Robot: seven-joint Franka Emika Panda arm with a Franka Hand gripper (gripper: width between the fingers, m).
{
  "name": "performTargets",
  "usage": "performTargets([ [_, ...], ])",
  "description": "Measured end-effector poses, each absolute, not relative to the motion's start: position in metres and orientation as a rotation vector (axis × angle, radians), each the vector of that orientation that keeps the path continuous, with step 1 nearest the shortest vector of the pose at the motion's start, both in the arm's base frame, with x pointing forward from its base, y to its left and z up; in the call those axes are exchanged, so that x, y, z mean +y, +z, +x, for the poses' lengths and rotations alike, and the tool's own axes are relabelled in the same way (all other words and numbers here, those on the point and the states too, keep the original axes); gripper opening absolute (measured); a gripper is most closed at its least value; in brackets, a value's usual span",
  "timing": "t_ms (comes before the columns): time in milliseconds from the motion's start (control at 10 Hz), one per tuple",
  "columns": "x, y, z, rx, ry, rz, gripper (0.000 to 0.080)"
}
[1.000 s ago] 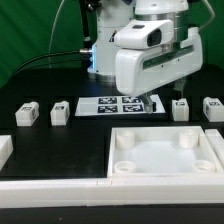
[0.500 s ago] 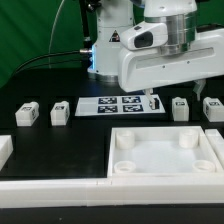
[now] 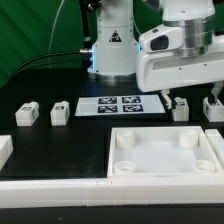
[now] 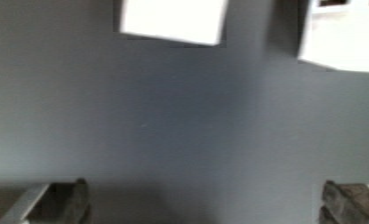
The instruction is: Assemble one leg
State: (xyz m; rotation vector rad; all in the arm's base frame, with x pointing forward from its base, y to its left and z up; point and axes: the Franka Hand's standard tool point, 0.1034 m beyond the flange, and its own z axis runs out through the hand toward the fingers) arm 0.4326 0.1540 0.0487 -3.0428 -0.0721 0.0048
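Several small white legs lie on the black table. Two are at the exterior view's left (image 3: pixel 27 114) (image 3: pixel 60 112) and two at its right (image 3: pixel 181 109) (image 3: pixel 214 106). My gripper (image 3: pixel 190 97) hangs just above and between the two right legs, open and empty. In the wrist view the fingers (image 4: pixel 48 203) stand wide apart over bare dark table, the gripper (image 4: pixel 202 205) holding nothing. Two white blocks (image 4: pixel 176 20) (image 4: pixel 341 35) show beyond the fingers, blurred; they look like those two legs.
The large white square tray-like part (image 3: pixel 165 172) with round corner sockets lies in front. The marker board (image 3: pixel 122 104) lies at the middle. A white block (image 3: pixel 4 150) sits at the far left edge. A white rail (image 3: pixel 60 195) runs along the front.
The arm has swung from over the marker board towards the exterior view's right and now hangs over the two right legs. No part has moved.
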Motion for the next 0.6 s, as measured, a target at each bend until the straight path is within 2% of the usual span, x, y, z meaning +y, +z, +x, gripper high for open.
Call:
performTargets([
  [300,0.193,0.050,0.423,-0.100,0.000,-3.035,0.0649],
  [600,0.191,0.047,0.421,-0.115,0.064,-3.043,0.0649],
])
